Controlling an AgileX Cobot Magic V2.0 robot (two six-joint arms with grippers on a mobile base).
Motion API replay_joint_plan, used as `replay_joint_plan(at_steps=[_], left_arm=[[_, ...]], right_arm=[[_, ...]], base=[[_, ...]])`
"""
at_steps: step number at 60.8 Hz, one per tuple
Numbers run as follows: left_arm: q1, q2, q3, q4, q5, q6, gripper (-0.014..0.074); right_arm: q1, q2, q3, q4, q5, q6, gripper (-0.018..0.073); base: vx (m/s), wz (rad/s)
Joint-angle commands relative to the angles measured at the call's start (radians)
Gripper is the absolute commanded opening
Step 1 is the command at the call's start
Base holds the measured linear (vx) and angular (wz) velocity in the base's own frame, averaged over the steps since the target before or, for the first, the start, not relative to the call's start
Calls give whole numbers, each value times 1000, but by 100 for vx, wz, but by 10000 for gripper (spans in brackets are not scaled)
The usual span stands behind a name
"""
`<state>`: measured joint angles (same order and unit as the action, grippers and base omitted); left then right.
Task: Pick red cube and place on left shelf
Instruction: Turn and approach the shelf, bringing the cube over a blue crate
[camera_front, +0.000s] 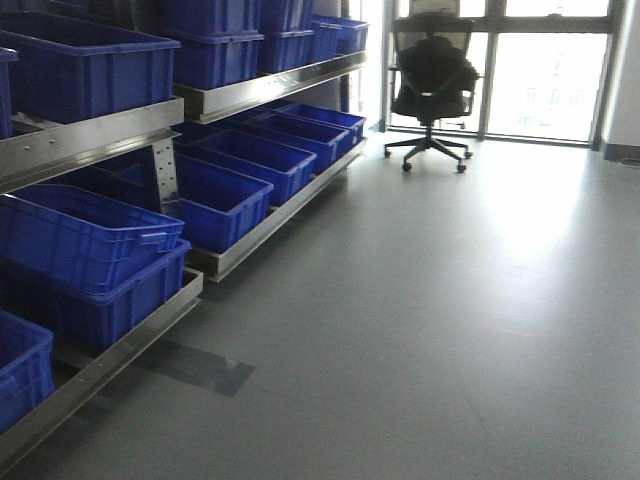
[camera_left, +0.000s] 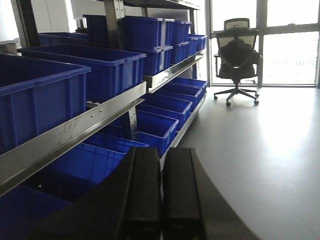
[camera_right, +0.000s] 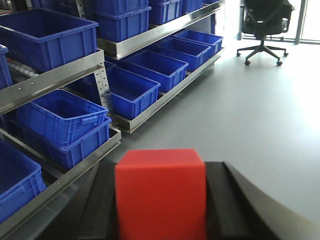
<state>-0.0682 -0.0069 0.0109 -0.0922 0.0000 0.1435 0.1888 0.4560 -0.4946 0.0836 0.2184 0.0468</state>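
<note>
Black mesh office chair (camera_front: 432, 85) on a five-star castor base, at the far end of the room, with a dark bundle on seat and backrest. It stands just before tall glazed windows (camera_front: 545, 80), which are bright with daylight. Smooth grey floor (camera_front: 450, 330), with glare near the windows. Dark rectangular floor patch (camera_front: 195, 367), lower left in the front view.

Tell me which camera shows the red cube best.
The right wrist view: the red cube fills the lower centre of the picture, clamped in the right gripper. The front-facing and left wrist views show none of it.
</note>
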Motion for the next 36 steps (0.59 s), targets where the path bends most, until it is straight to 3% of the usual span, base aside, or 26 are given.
replay_joint_plan(at_steps=[1,36], left_arm=[[-4,8,22,-6,-84,1,106],[-4,8,22,-6,-84,1,106]], right_arm=[[0,0,-30,-3,-95,-4,49],[0,0,-30,-3,-95,-4,49]], base=[[67,41],[56,58]])
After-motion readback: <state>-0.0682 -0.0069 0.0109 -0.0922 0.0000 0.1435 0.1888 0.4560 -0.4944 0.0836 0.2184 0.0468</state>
